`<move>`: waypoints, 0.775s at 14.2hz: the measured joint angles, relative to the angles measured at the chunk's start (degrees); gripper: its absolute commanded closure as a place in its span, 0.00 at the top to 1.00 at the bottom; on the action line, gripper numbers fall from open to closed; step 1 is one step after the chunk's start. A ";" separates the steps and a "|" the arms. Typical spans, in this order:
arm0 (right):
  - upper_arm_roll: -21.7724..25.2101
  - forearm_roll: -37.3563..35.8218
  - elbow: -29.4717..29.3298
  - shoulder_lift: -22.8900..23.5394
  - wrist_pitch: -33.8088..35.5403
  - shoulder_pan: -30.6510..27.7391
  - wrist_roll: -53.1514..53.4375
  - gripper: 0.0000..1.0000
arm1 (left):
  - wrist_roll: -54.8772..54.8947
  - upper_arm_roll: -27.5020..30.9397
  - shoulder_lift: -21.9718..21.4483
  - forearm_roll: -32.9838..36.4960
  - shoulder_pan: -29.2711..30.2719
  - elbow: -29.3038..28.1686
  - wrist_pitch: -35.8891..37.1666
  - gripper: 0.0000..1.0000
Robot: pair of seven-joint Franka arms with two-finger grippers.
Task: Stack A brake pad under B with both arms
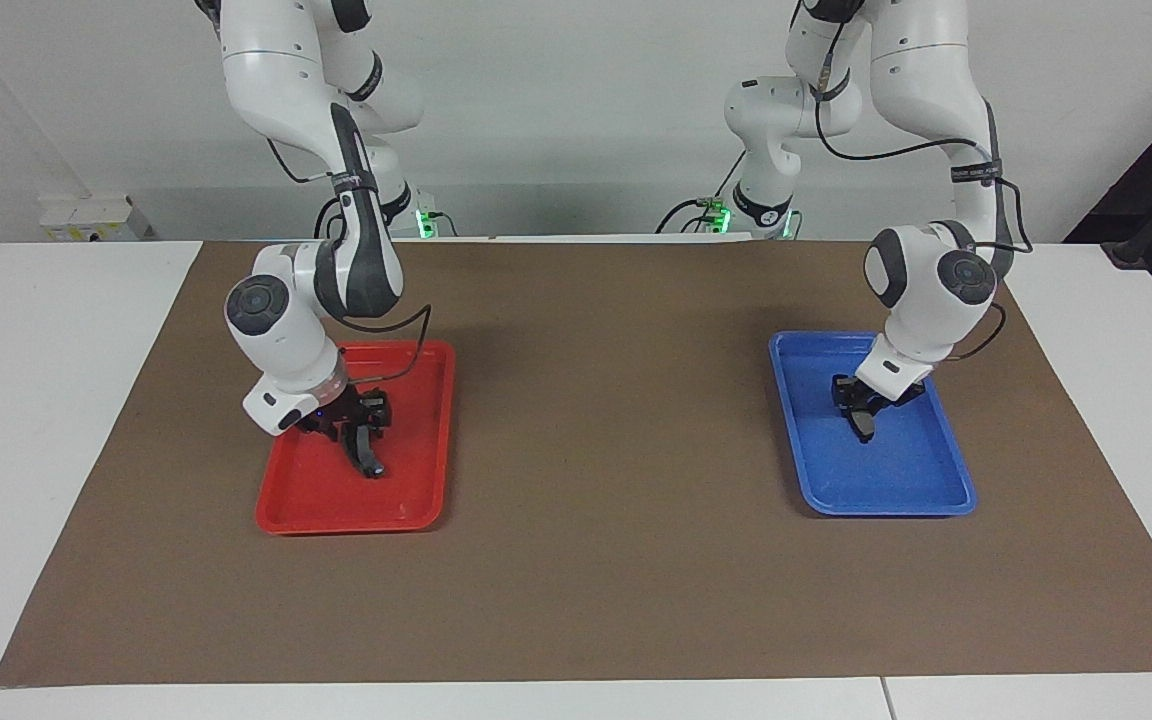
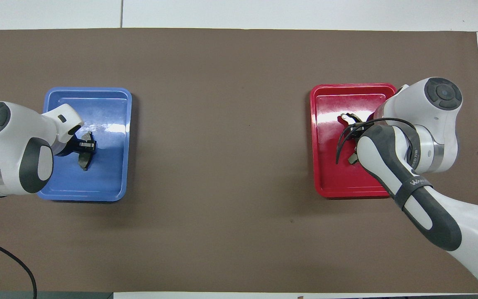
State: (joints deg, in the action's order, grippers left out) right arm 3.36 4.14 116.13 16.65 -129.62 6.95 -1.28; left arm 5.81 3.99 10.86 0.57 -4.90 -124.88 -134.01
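Overhead view | A brake pad (image 2: 84, 156) long axis toward-away from robots | blue tray (image 2: 114, 124)

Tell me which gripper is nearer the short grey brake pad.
Left. The left gripper is down at the short grey brake pad in the blue tray; the right gripper is in the red tray at the table's other end.

Two brake pads show: one short grey pad (image 2: 84, 156) in the blue tray (image 2: 110, 182) and one long black pad (image 1: 366, 455) in the red tray (image 1: 416, 480). That makes two trays, one per pad. Two robot arms work over one brown mat (image 1: 616, 560) on one white worktop (image 1: 36, 420).
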 measured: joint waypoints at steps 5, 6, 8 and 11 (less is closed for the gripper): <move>0.02 0.00 0.00 0.00 0.00 0.00 -0.38 0.56 | 0.00 -0.02 0.24 0.00 0.00 2.65 4.00 0.01; 0.02 0.00 0.01 0.00 0.00 0.00 -0.38 0.53 | 0.00 -0.10 0.24 0.00 -0.02 4.93 6.54 0.01; 0.05 0.00 0.01 0.00 0.00 0.00 -0.40 0.46 | -0.01 -0.62 0.18 0.00 -0.09 10.32 11.99 0.01; 0.09 0.00 0.02 0.00 0.02 0.00 -0.69 0.23 | -4.72 -3.87 0.12 -0.03 -0.15 18.65 20.58 0.01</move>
State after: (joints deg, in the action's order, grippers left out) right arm 3.46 4.14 116.15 16.65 -129.60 6.95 -1.97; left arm 1.09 0.12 10.98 0.54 -5.05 -106.23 -113.43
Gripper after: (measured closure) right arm 0.533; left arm 0.586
